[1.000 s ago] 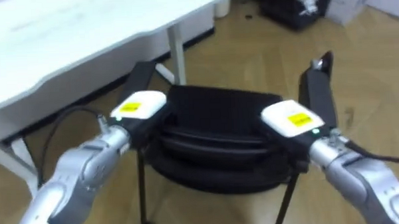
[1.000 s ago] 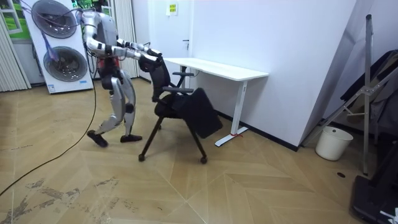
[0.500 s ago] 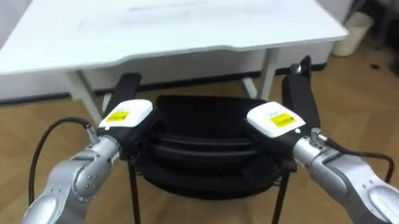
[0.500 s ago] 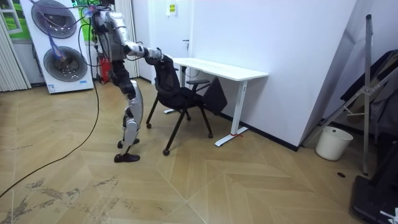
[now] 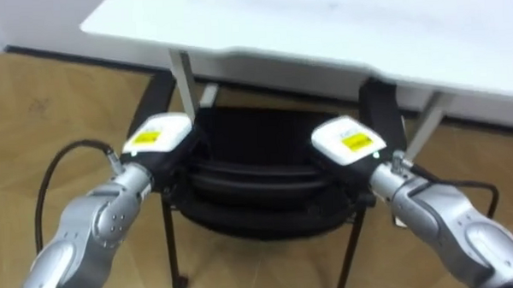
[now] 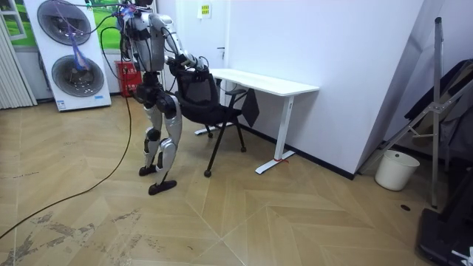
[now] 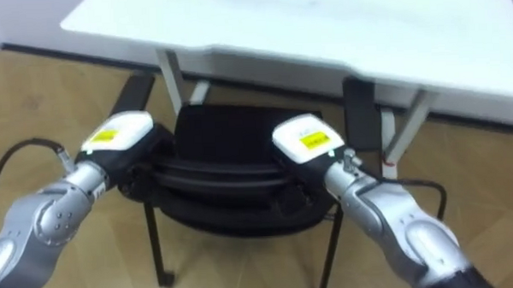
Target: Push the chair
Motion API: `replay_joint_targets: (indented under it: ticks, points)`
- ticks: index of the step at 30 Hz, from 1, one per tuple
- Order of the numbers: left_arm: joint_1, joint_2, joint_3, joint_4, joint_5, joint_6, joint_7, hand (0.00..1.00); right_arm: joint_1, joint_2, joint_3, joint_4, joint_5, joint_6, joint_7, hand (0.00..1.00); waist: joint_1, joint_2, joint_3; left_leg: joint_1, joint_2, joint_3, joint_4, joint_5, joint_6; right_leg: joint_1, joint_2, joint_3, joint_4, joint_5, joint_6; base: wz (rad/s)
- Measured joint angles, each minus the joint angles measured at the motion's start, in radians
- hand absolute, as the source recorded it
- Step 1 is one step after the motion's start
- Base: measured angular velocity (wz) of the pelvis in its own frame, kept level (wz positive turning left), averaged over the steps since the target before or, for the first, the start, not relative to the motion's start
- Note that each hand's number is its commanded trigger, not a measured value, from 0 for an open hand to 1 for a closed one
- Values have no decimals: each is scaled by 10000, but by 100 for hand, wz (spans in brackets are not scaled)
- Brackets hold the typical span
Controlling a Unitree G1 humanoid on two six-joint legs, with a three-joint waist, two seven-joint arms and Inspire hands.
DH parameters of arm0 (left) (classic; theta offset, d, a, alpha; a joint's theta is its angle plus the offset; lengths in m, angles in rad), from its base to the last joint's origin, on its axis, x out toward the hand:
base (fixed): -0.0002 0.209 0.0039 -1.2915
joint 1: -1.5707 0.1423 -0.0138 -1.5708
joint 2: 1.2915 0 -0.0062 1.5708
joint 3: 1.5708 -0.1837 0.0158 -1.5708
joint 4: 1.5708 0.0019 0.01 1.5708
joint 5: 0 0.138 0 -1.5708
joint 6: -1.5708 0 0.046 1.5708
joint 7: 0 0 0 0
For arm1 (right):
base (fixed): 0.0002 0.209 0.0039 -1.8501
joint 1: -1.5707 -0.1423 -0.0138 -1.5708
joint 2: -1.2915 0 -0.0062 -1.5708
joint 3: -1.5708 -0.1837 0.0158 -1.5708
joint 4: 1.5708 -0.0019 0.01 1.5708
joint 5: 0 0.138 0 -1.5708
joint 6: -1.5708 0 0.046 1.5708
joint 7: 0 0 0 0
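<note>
Push the chair (image 5: 266, 174) straight in with equal pressure from both arms, checking that its armrests clear the legs of the bench (image 5: 321, 22). Note the chair's place: seat partly beneath the bench's front edge. Note left hand (image 5: 158, 137) and right hand (image 5: 346, 142) laid on the backrest top, one towards each end, with fingers hidden; unable to tell whether grasping or released.

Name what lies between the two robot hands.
The black chair backrest, running from the left robot hand to the right robot hand; seen in both eye views.
</note>
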Motion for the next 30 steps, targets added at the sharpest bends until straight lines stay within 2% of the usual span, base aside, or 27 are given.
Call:
replay_joint_targets:
  ticks: [2,4,6,7,9,10,13,15,16,18,19,20,21,22,23,25,28,30]
  points:
    - [3,-59,12,0,132,13,-60,100,0,32,-5,-6,-2,8,137,100,4,-13,-5,54,13,172,8,-4,7,184,12,-60,-155,-1,0,13]
    - [59,-127,75,36,198,32,-110,100,0,127,-8,5,-79,14,284,100,-6,-11,-5,35,42,545,183,-17,31,330,70,-136,-184,-28,10,14]
    - [96,-119,83,61,201,49,-109,100,7,189,-5,26,-68,-7,366,100,-33,-19,0,15,46,815,409,-50,86,437,42,-145,-155,-142,-56,13]
    - [77,-134,93,188,202,37,-105,100,6,268,-6,119,-75,-23,359,100,-127,-16,-1,-97,25,906,756,-69,113,528,32,-195,-82,-238,-56,23]
    - [8,-142,93,372,201,19,-103,100,4,415,-6,261,-140,-27,294,100,-265,-12,3,-444,100,1416,1618,-115,180,560,20,-255,176,-427,-89,20]
    - [-3,-137,96,417,194,17,-100,100,4,476,-6,325,-136,-33,275,100,-265,-7,5,-652,246,1693,2131,-160,247,558,-11,-269,374,-562,-125,5]
    - [14,-139,94,575,181,-8,-115,100,6,578,-6,487,-134,-102,303,100,-420,-11,20,-826,374,1918,2803,-166,251,648,16,-324,600,-830,-247,17]
    - [22,-183,54,684,170,21,-21,100,10,601,-6,532,-132,-103,286,100,-582,13,14,-820,329,1898,2880,-165,251,691,48,-276,630,-974,-289,26]
    - [29,-199,39,688,171,61,15,100,9,585,-5,527,-128,-124,260,100,-604,24,23,-854,233,1871,2904,-160,257,684,61,-180,660,-995,-319,12]
    - [54,-205,34,687,161,66,0,100,26,537,15,493,-77,-140,206,100,-572,13,28,-984,35,1819,2718,-221,282,724,68,248,711,-1026,-376,2]
    - [93,-311,10,663,178,64,27,100,95,370,12,335,-42,-154,209,100,-611,-4,18,-1089,-288,1835,1994,-188,337,671,33,587,674,-1029,-360,-5]
    - [145,-358,10,601,195,59,34,100,147,306,9,220,-34,-154,204,100,-556,24,-4,-1159,-363,1821,1464,-133,367,622,7,715,634,-1014,-325,-42]
    - [307,-322,45,372,182,39,-21,100,198,126,5,59,-20,-169,169,100,-432,127,-19,-1228,-539,1802,477,298,591,539,5,1085,581,-980,-242,-90]
    - [464,-212,75,158,131,21,-182,100,292,113,10,14,-20,-221,57,100,-209,216,-86,-1084,-675,1788,-43,908,694,528,-19,1552,555,-985,-133,-102]
    - [561,-166,120,16,127,24,-253,100,301,116,17,-43,-25,-232,37,100,-152,272,-121,-954,-708,1813,-190,1152,807,506,-23,1748,544,-995,-69,-89]
    - [735,-14,225,-307,125,29,-313,100,308,114,29,-242,-89,-259,-7,100,-282,189,-172,-776,-861,2151,-297,1226,1125,463,-97,2477,399,-950,117,-37]
    - [683,22,308,-490,131,83,-328,100,243,99,-15,-330,-97,-268,-158,100,-526,176,-166,-766,-1058,2426,-309,1104,1410,429,-322,2952,274,-906,284,-19]
    - [559,35,315,-495,139,91,-369,100,212,105,-62,-334,-105,-269,-200,100,-553,170,-162,-745,-1063,2644,-299,966,1546,422,-434,3130,204,-839,410,-28]
